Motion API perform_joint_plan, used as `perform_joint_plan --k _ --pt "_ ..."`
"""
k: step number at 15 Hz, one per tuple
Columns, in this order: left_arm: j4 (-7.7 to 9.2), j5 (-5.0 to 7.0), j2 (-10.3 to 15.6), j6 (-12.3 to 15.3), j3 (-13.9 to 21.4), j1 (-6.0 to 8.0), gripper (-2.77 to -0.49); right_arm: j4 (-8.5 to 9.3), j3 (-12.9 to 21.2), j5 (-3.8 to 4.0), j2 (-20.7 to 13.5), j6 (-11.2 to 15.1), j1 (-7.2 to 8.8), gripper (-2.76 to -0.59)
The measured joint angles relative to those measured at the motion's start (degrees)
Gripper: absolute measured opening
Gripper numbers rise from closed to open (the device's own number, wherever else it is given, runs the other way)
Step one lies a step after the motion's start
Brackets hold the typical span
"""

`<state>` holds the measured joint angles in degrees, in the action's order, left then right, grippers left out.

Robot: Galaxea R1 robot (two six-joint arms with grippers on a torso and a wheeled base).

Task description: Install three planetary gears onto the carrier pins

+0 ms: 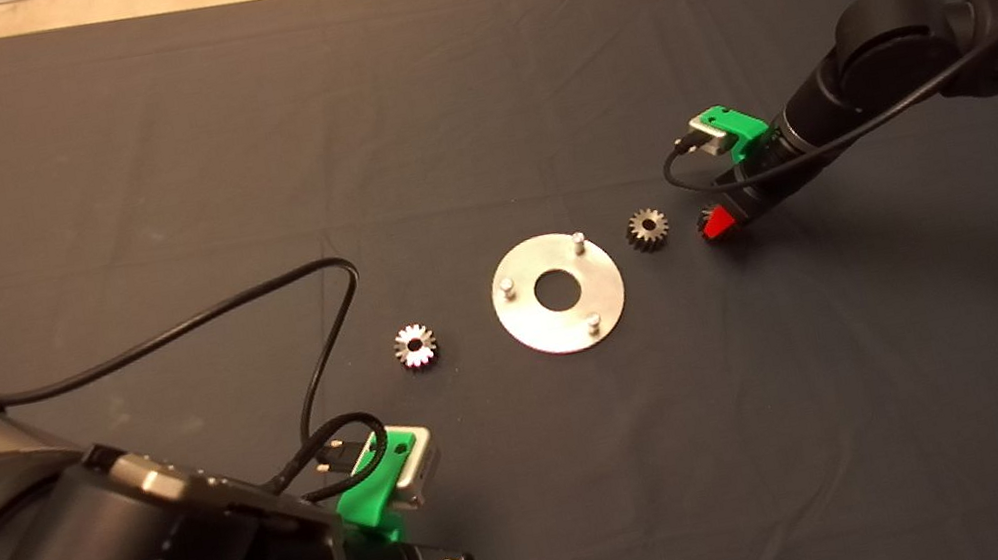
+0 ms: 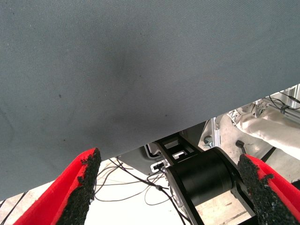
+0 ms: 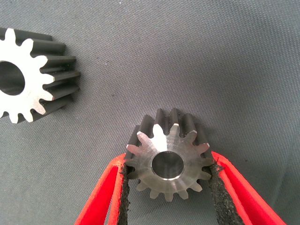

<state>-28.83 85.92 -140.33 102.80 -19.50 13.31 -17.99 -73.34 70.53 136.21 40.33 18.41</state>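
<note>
A round silver disc [image 1: 558, 292] lies flat on the dark worktop [image 1: 469, 102], with three short pins [image 1: 578, 238] standing bare near its rim. No gear is on a pin yet. One gear [image 1: 647, 228] lies just beside the disc, on the side toward the right gripper [image 1: 714, 222]. Another gear [image 1: 416, 346] lies near the disc on the opposite side.

The right wrist view shows a third gear [image 3: 168, 159], just past the first from the disc. The right gripper's fingers [image 3: 219, 185] press against its teeth on two opposite sides, grasping it. The left gripper [image 2: 171, 187] waits at the worktop's near edge, well apart from the disc, fingers spread and holding nothing.

The gears look like solid steel: stiff, dense for their size, and slick on their shiny faces. Gripping across the toothed rim seems the safest hold, leaving the centre hole clear for a pin.
</note>
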Motion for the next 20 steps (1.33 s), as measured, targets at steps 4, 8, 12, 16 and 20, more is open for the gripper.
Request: perform_joint_plan --k 4,8,12,16,20 --pt "0.00 -0.01 -0.05 0.00 0.00 0.00 -1.19 0.02 3.38 1.45 -0.46 0.00 -0.52 -2.41" --pt "0.00 -0.01 -0.17 0.00 0.00 -0.01 -1.19 0.22 6.58 2.91 -3.48 0.00 -0.55 -2.43" --pt "0.00 -0.04 -0.17 -0.05 0.00 0.00 -1.19 2.38 12.17 3.66 -5.26 0.00 2.67 -2.44" --pt "-0.01 0.00 -0.16 -0.05 0.00 -0.01 -1.19 5.80 17.63 3.77 -5.04 0.05 7.88 -2.44" --pt "0.00 -0.01 -0.16 -0.05 0.00 0.00 -1.19 6.51 20.77 3.63 -1.06 0.18 8.11 -2.44"
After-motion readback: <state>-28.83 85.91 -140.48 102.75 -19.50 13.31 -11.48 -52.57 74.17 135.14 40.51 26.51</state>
